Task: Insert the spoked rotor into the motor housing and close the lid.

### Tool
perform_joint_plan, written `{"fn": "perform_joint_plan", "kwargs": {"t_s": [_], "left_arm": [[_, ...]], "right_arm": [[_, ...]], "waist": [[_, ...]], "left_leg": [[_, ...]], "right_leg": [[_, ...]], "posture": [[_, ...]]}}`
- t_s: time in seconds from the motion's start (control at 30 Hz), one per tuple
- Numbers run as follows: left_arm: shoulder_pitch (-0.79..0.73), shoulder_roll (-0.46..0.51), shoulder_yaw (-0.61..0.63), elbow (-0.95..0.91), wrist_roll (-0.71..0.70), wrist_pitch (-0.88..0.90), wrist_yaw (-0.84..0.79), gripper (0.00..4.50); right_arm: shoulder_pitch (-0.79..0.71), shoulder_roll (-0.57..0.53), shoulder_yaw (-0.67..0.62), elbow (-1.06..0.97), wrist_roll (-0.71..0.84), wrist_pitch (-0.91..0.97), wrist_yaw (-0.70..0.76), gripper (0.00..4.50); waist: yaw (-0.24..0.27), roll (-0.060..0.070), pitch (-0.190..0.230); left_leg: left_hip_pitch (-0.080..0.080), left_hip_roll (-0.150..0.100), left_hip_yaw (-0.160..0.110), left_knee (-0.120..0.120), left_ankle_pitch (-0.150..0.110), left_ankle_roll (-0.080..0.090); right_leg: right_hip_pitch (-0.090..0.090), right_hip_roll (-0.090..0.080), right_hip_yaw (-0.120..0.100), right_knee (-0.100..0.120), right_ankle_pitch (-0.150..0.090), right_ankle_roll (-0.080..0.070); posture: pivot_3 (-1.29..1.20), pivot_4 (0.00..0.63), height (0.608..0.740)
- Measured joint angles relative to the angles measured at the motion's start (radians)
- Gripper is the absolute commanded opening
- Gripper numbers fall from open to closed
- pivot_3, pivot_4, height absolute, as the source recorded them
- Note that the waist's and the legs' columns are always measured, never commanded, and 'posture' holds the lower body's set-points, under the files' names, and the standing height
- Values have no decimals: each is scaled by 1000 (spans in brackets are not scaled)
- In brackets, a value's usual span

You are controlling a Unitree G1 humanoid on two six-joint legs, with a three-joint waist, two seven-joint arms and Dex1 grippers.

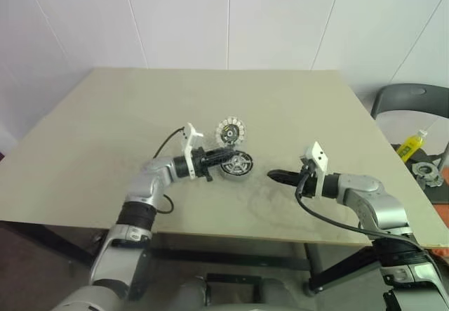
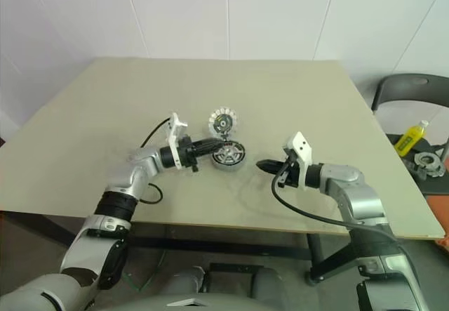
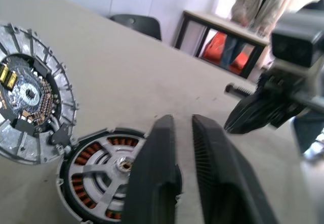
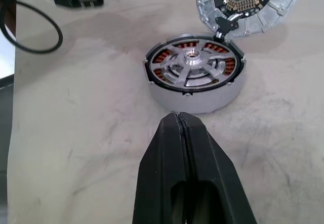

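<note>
The motor housing (image 4: 195, 90) lies flat mid-table, its coppery windings showing between the grey spokes of the spoked rotor (image 4: 191, 64) seated inside it. The lid (image 4: 248, 4) stands tilted open at the housing's far edge, joined by a dark hinge piece, its circuit-board inner face showing. My left gripper (image 1: 223, 158) points level at the housing's left rim, fingers (image 3: 157, 183) nearly together with nothing between them. My right gripper (image 4: 178, 120) hovers a short way right of the housing, pointing at it, shut and empty.
A grey chair (image 1: 410, 100) stands off the table's right edge, with a yellow bottle (image 1: 412, 144) and a round metal part (image 1: 426, 172) beside it. A person (image 3: 258, 1) stands by a far table. A black cable (image 4: 35, 29) loops at my left wrist.
</note>
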Motion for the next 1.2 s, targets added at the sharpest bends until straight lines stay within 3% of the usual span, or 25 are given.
{"fn": "perform_joint_plan", "kwargs": {"t_s": [0.2, 0.47, 0.73, 0.97, 1.0, 1.03, 1.07, 1.1, 1.13, 1.17, 1.2], "left_arm": [[-47, -46, -34, 221, 131, -187, 162, 32], [-139, -91, -33, 357, 153, -274, 168, 32], [-158, -86, -64, 390, 197, -275, 145, 32], [-207, -62, -102, 415, 252, -193, 197, 32], [-206, -61, -102, 418, 252, -188, 200, 32], [-204, -61, -102, 420, 252, -188, 200, 32], [-196, -56, -100, 420, 252, -195, 196, 32], [-193, -52, -97, 418, 249, -204, 190, 32], [-183, -55, -85, 408, 238, -222, 178, 32], [-163, -63, -67, 400, 222, -238, 169, 32], [-135, -73, -43, 384, 190, -246, 153, 32]], "right_arm": [[-2, 0, 1, 0, -7, 4, 1, 0], [2, 4, 2, -5, -7, 16, 0, 0], [12, 7, 2, -12, -7, 21, -3, 0], [12, 9, 2, -15, -7, 21, -4, 0], [13, 9, 2, -15, -7, 21, -4, 0], [13, 10, 2, -15, -7, 21, -4, 0], [13, 13, 3, -15, -7, 21, -4, 0], [13, 13, 2, -18, -8, 21, -4, 0], [12, 13, 2, -19, -9, 21, -4, 0], [7, 16, 5, -18, -9, 21, -5, 0], [2, 22, 10, -17, -10, 21, -6, 0]], "waist": [[3, 0, 0], [2, 0, 0], [-1, 0, 0], [-10, 3, -4], [-16, 6, -5], [-31, 17, -10], [-44, 35, -17], [-46, 28, -22], [-36, 3, -24], [-29, -15, -25], [-25, -20, -22]], "left_leg": [[0, 0, 0, 0, 0, 0], [0, 0, 0, 0, 0, 0], [1, 0, 0, 0, 0, 1], [10, 1, 0, 1, -1, 0], [12, 5, -1, 1, -1, 1], [10, 18, -3, 0, -1, 1], [-2, 38, -9, -7, -2, 2], [-7, 46, 2, -16, -2, 2], [-10, 45, 31, -14, -1, 2], [-5, 35, 47, -14, -1, 2], [-2, 30, 51, -16, -1, 1]], "right_leg": [[0, 0, 0, 0, 0, 0], [0, 0, 0, 0, 0, 1], [2, 0, 0, 0, 0, 1], [15, 0, -4, -6, 0, 1], [21, 3, -7, -14, 1, 2], [34, 12, -15, -40, 9, 4], [54, 27, -29, -79, 28, 2], [50, 21, -29, -49, 28, -4], [38, 15, -14, 49, -42, -19], [37, 12, 13, 78, -112, -10], [29, 8, 17, 86, -118, -11]], "posture": [[0, 0, 740], [0, 0, 740], [0, 0, 740], [0, 0, 740], [0, 0, 740], [0, 0, 740], [0, 0, 740], [0, 0, 740], [0, 0, 740], [0, 0, 740], [0, 0, 740]]}}
